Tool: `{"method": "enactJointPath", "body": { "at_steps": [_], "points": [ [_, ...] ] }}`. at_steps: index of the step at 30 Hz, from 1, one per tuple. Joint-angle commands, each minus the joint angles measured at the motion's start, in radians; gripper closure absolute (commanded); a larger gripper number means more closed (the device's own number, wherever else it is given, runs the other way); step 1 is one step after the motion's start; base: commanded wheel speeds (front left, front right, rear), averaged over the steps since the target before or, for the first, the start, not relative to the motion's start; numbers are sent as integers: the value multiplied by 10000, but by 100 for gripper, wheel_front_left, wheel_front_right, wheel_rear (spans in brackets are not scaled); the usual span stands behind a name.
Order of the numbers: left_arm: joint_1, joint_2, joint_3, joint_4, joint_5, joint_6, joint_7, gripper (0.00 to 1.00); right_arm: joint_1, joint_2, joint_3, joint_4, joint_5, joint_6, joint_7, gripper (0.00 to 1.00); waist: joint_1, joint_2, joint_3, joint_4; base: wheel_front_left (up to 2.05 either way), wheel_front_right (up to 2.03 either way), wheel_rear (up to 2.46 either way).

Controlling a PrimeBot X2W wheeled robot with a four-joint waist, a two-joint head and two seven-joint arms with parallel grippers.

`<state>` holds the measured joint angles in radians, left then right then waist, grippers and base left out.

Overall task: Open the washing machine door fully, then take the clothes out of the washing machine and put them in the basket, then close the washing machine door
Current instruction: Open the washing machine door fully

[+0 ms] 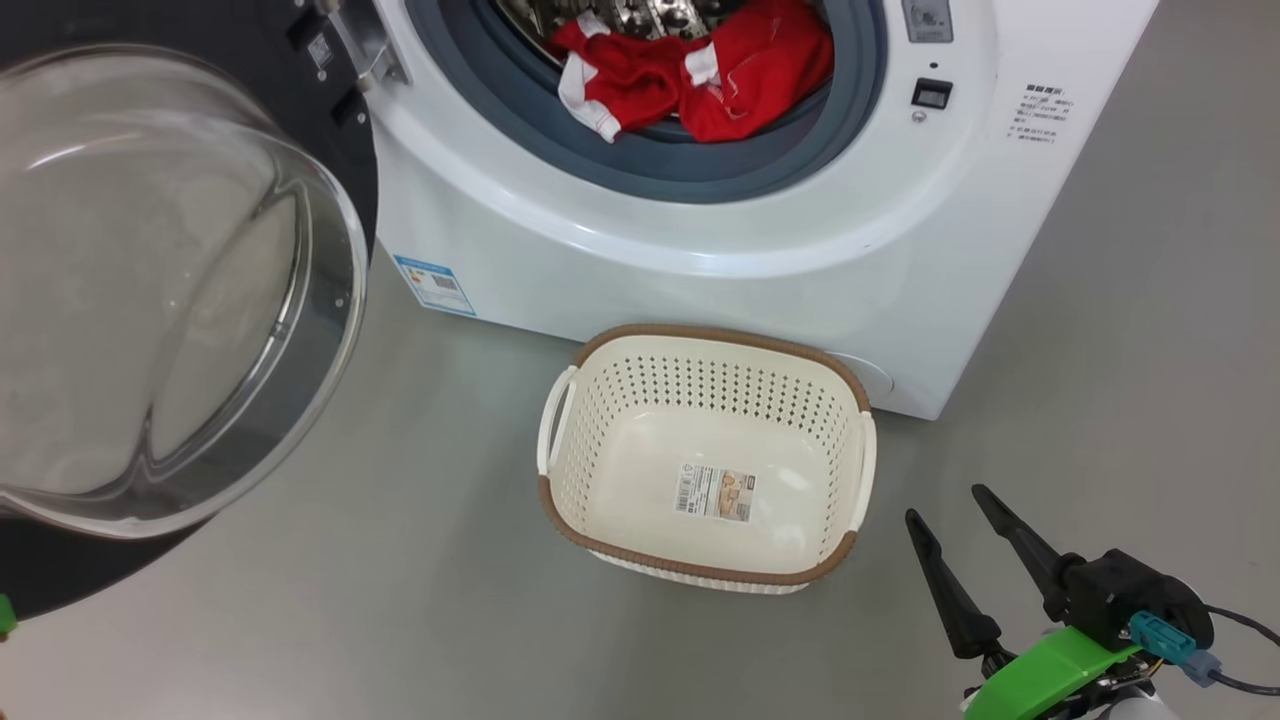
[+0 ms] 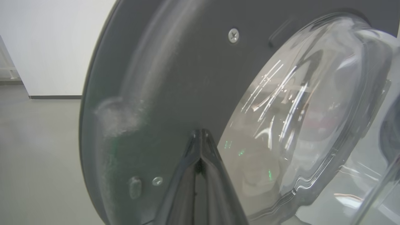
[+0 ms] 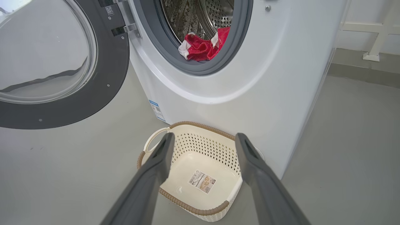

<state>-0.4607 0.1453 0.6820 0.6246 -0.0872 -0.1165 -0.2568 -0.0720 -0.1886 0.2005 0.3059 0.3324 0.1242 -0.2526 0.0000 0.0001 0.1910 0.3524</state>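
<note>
The washing machine stands with its door swung out to the left, glass bowl facing me. Red clothes with white trim lie at the drum's mouth on the grey ring. The cream basket sits on the floor before the machine, holding nothing but its paper label. My right gripper hangs open just right of the basket. My left gripper is shut, its tips up against the door's dark inner rim, beside the glass.
Grey floor runs all round the basket. A white wall with a dark skirting lies beyond the door. A white frame leg stands behind the machine's right side.
</note>
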Motion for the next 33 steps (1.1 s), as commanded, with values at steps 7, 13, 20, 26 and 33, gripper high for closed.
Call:
{"method": "enactJointPath", "body": {
  "at_steps": [7, 13, 20, 26, 33],
  "points": [
    [510, 419, 114, -240, -187, -129, -49, 100, -135, 42, 205, -146, -6, 65, -91, 0, 0, -1, -459, -135, 0, 0, 0],
    [1466, 39, -777, -907, -739, -138, -49, 89, -2, 149, 116, -151, 58, 65, -91, 0, 0, -1, -783, -283, 0, 0, 0],
    [2465, -368, -1786, -1945, -1268, -140, -49, 45, 200, 255, -99, -205, 86, 65, -92, 0, 0, -1, -1017, -516, 0, 0, 0],
    [3249, -682, -2763, -2912, -1401, -141, -49, 0, 378, 359, -403, -277, 113, 65, -92, 0, 0, -1, -1139, -869, 0, 0, 0],
    [3835, -825, -4015, -3863, -1293, -141, -49, 0, 480, 487, -775, -452, 183, 65, -92, 0, 0, -1, -1199, -1485, 0, 0, 0]
  ]
}}
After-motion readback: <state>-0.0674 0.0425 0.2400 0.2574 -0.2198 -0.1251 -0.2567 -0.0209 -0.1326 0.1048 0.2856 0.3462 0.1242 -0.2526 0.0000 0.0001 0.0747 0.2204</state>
